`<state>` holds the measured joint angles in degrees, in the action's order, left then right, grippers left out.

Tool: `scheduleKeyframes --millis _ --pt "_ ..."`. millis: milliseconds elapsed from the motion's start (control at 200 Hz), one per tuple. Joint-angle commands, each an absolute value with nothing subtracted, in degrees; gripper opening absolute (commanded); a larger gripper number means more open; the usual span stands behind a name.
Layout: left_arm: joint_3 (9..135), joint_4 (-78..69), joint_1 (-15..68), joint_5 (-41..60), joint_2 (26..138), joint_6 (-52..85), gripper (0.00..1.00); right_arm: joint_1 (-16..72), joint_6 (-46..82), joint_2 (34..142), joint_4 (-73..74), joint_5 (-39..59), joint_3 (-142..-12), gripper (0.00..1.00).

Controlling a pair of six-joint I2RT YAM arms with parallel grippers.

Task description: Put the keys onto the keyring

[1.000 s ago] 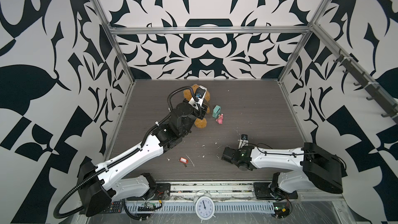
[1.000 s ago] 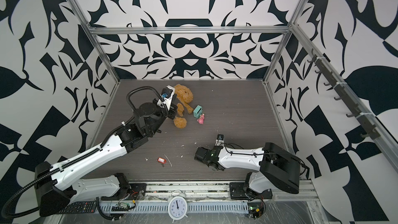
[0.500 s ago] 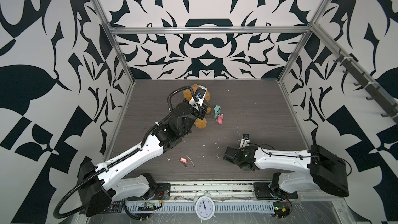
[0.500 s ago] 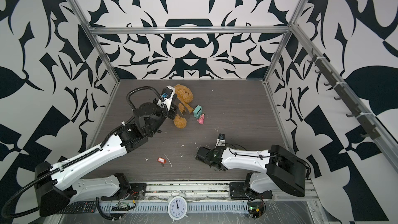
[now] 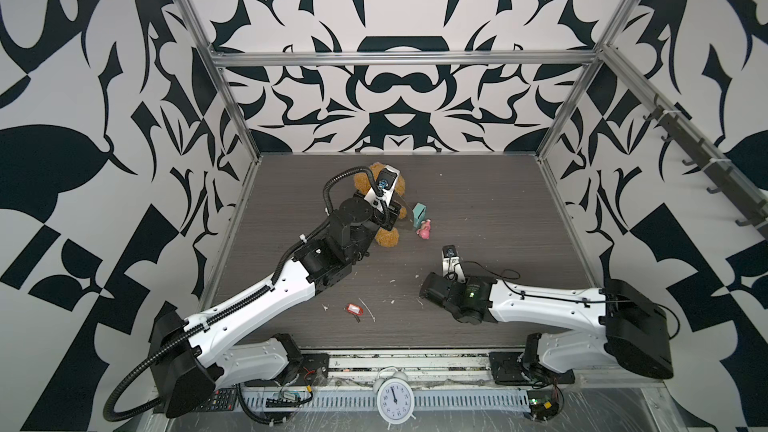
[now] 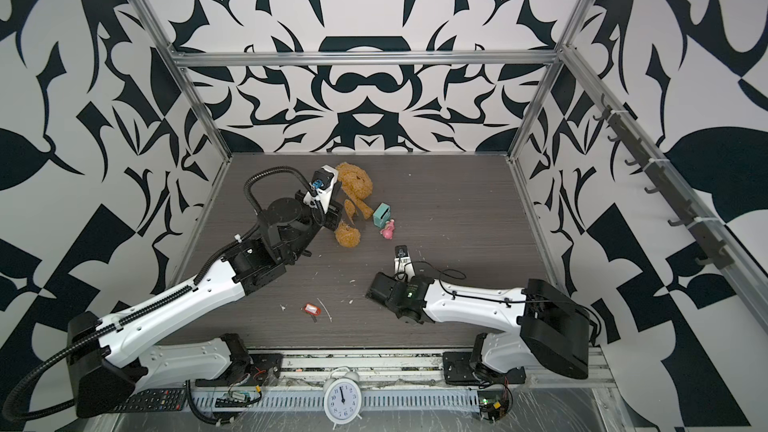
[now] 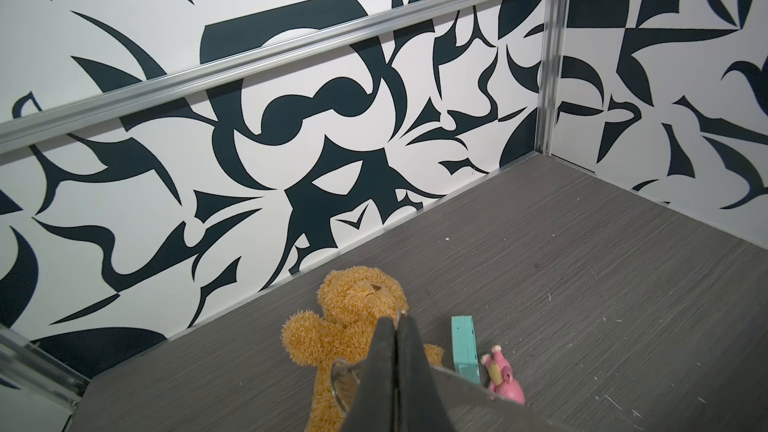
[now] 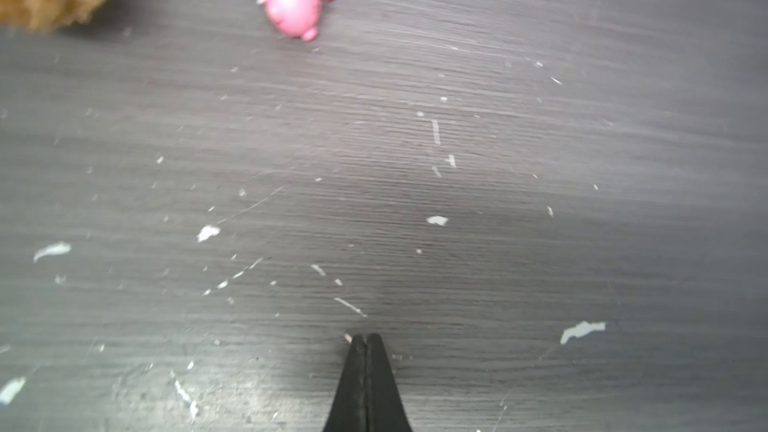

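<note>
Shows a red key tag (image 5: 354,308) lying flat on the dark table (image 5: 478,209) near its front edge, long axis roughly left to right in both top views. Places the right gripper (image 8: 365,340), clenched on nothing with tips low over the table, to the tag's right and somewhat farther back. Places the left gripper (image 7: 398,320), pressed closed, up by the teddy bear (image 7: 353,309), well apart from the tag; a thin ring shows at its fingers. Shows no black fob.

Red tag (image 5: 354,308) (white window) flat, front-centre
</note>
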<state>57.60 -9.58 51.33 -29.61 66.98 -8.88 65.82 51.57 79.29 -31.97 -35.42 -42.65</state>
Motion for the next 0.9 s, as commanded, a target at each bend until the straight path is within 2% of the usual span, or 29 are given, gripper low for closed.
scheduleKeyframes --millis 0,170,605,730,875,895 --pt "58.0 -11.4 51.0 -30.4 66.5 -8.8 0.0 68.3 43.9 83.5 -37.6 -36.4 -47.3 0.0" --pt "58.0 -11.2 51.1 -30.4 66.4 -8.8 0.0 73.4 43.0 91.4 -46.0 -40.0 -53.6 0.0" --pt "57.8 -11.2 51.1 -30.3 66.3 -8.7 0.0 81.4 35.2 112.3 -59.2 -39.7 -67.9 0.0" --pt "57.9 -11.2 51.0 -30.3 66.2 -8.6 0.0 82.3 34.0 113.8 -59.2 -38.2 -68.3 0.0" --pt "57.9 -11.2 51.0 -30.1 66.2 -8.6 0.0 82.3 34.0 110.7 -58.1 -37.4 -67.0 0.0" --pt "57.8 -11.2 51.1 -30.1 66.2 -8.6 0.0 82.3 34.2 110.1 -58.1 -37.5 -67.0 0.03"
